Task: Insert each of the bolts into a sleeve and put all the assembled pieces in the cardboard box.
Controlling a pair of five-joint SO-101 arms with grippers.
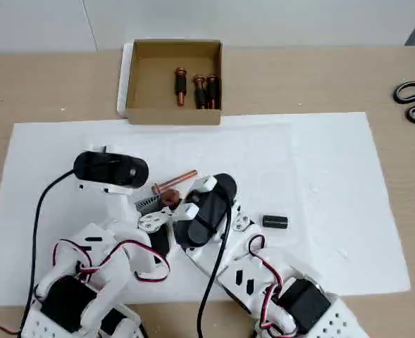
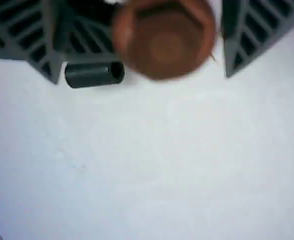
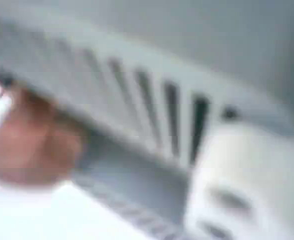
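Observation:
The cardboard box (image 1: 139,77) stands at the back and holds three assembled bolt-and-sleeve pieces (image 1: 199,90). A copper bolt (image 1: 175,181) sits at mid-table between the grey fingers (image 2: 18,41) of my left gripper (image 1: 155,196), which stands open around it. Its round head (image 2: 162,37) faces the left wrist camera, blurred and close. One loose black sleeve (image 1: 275,222) (image 2: 94,74) lies on the white paper to the right of both arms. My right gripper (image 1: 181,208) sits right against the left one, under its black camera. The right wrist view gives a blurred copper shape (image 3: 34,142) beside grey slotted plastic (image 3: 137,105).
A white paper sheet (image 1: 320,176) covers the work area. Black scissors (image 1: 413,101) lie at the table's far right edge. Both arm bases and their cables crowd the front edge. The paper's right half is bare apart from the sleeve.

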